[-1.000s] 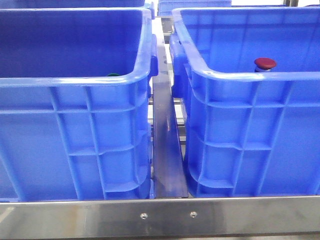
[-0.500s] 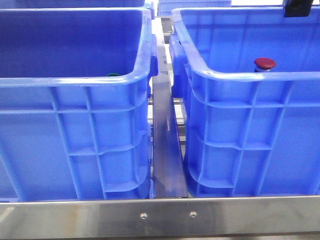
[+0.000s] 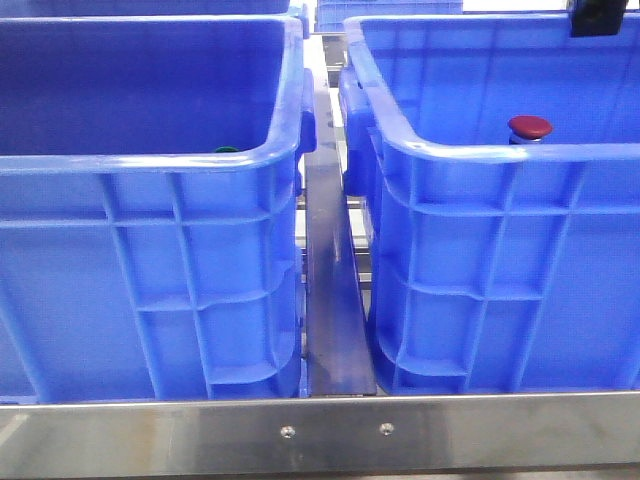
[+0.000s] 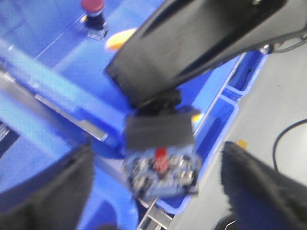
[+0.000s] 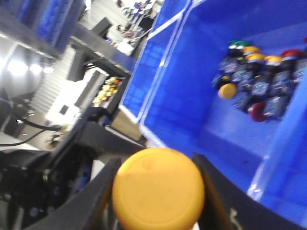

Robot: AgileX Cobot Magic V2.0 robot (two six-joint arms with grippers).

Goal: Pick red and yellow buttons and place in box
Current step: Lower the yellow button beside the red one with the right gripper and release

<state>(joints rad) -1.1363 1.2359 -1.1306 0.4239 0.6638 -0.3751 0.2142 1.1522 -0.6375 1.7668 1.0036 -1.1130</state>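
Note:
My right gripper [image 5: 158, 189] is shut on a yellow button [image 5: 158, 188], its round cap filling the space between the fingers. In the left wrist view that same button's underside [image 4: 162, 165], with metal terminals, hangs from the black right arm [image 4: 201, 43]. My left gripper [image 4: 153, 191] is open, its blurred dark fingers [image 4: 45, 191] wide apart with nothing held. A red button [image 3: 530, 127] stands upright in the right blue box [image 3: 500, 260], and shows as the red button [image 4: 92, 6] in the left wrist view. A yellow cap [image 4: 120, 38] lies near it.
A second blue box [image 3: 150, 260] stands on the left, with a green cap [image 3: 226, 150] just showing over its rim. A metal rail [image 3: 320, 430] runs along the front. Another blue crate [image 5: 182, 96] holds several mixed buttons [image 5: 259, 81]. A dark arm part [image 3: 597, 15] shows at the top right.
A dark arm part has come into the top right corner of the front view. The red button and both boxes have not moved.

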